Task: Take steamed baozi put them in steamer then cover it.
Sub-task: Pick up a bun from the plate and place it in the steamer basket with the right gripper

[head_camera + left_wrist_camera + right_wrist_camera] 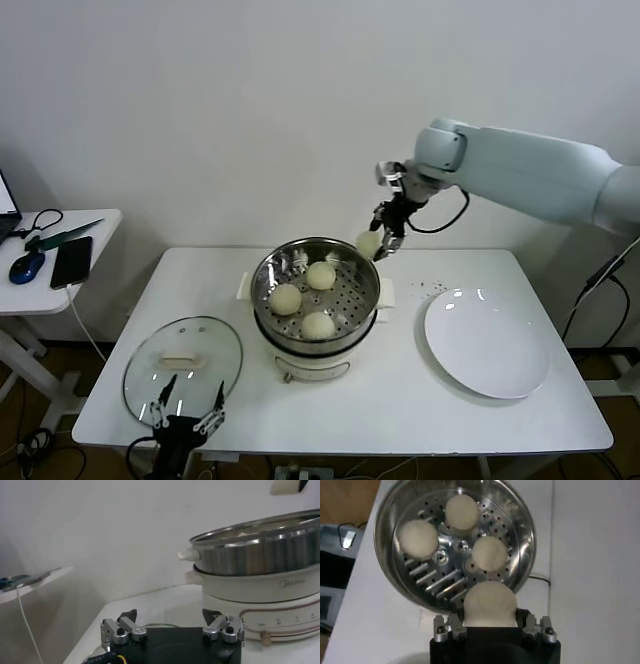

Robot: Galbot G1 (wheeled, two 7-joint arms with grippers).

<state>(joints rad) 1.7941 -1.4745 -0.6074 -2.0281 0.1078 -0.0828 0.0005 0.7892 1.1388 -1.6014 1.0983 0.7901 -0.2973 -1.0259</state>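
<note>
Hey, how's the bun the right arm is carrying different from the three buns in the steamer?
The carried bun is gripped by the right pincer in the air over the steamer's back right rim; the three buns lie loose on the holed tray. The carried bun is partly hidden by fingers; the three show whole. All four are smooth, round and cream-white. The left pincer waits open by the lid.

Three cream-white baozi [304, 299] lie apart on the perforated tray of the shiny steel steamer [316, 295], which stands open on its white base. A fourth baozi [490, 603] is clamped in the right claw [383, 243], in the air over the steamer's far right rim. The glass cover [183, 365] lies flat on the worktop, just beyond the left claw [187, 407].
</note>
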